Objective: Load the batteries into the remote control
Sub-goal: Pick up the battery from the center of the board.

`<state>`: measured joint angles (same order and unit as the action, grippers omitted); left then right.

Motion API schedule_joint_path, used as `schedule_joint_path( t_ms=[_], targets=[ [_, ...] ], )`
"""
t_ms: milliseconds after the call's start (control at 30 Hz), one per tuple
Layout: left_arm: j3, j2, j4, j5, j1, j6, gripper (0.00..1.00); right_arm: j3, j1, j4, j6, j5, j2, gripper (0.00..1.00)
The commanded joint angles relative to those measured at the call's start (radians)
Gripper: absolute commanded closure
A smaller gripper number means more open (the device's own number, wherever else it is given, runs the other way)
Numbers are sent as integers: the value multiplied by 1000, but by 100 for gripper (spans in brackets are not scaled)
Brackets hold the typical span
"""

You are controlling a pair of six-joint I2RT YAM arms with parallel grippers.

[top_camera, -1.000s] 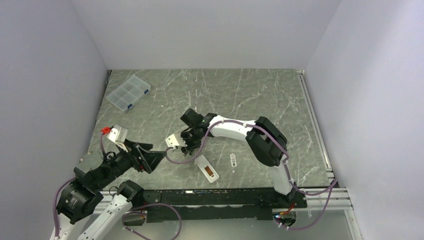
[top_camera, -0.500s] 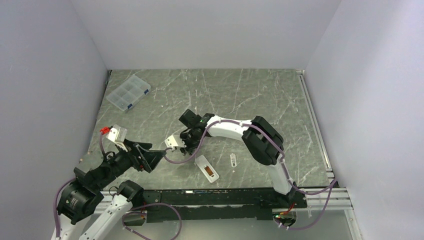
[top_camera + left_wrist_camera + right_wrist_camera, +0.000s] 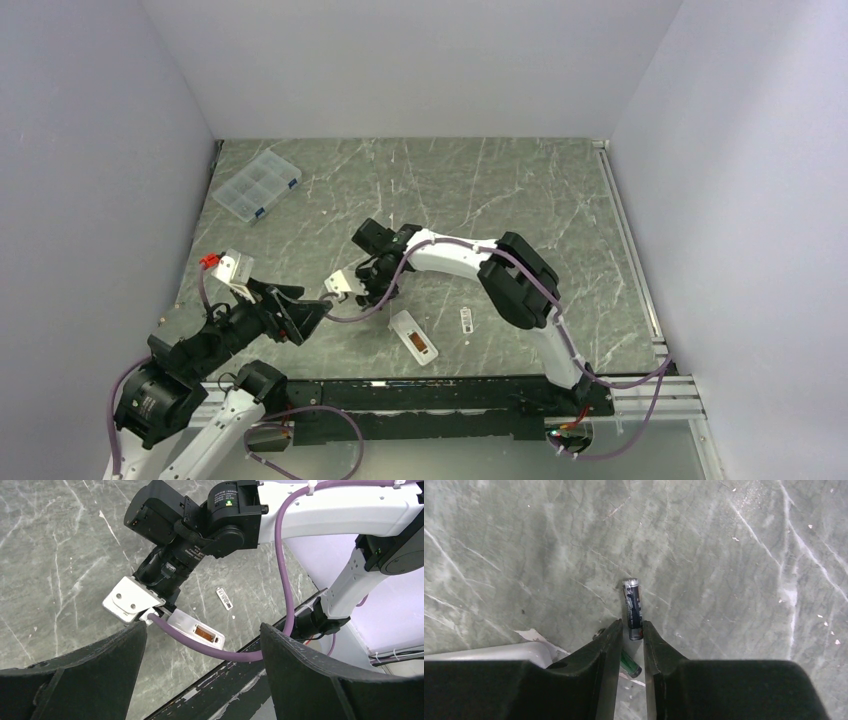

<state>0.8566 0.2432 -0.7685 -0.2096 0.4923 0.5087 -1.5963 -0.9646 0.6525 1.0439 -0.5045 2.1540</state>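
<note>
The white remote control (image 3: 413,337) lies back up near the front edge, its reddish-brown recess (image 3: 204,631) empty. A dark battery (image 3: 633,607) lies on the table. My right gripper (image 3: 632,626) points down just left of the remote, its jaws almost closed round the battery's near end. A second, green battery (image 3: 629,664) shows through the gap below the fingers. The right gripper also shows in the top view (image 3: 362,296). My left gripper (image 3: 312,313) is wide open and empty, left of the right gripper, and it shows in the left wrist view (image 3: 204,630).
A small white flat cover piece (image 3: 466,320) lies right of the remote. A clear compartment box with blue clips (image 3: 257,185) sits at the far left. The right arm's purple cable (image 3: 220,652) loops past the remote. The table's front rail (image 3: 450,385) is close in front of the remote.
My right gripper and wrist have shifted a little to the left. The left arm, remote and cover piece have not moved.
</note>
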Motion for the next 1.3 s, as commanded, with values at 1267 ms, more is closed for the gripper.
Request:
schedule_joint_path(
  t_ms=[1267],
  targets=[
    [10, 88, -13, 90, -11, 31, 13, 598, -130, -498, -853, 243, -673, 100]
  ],
)
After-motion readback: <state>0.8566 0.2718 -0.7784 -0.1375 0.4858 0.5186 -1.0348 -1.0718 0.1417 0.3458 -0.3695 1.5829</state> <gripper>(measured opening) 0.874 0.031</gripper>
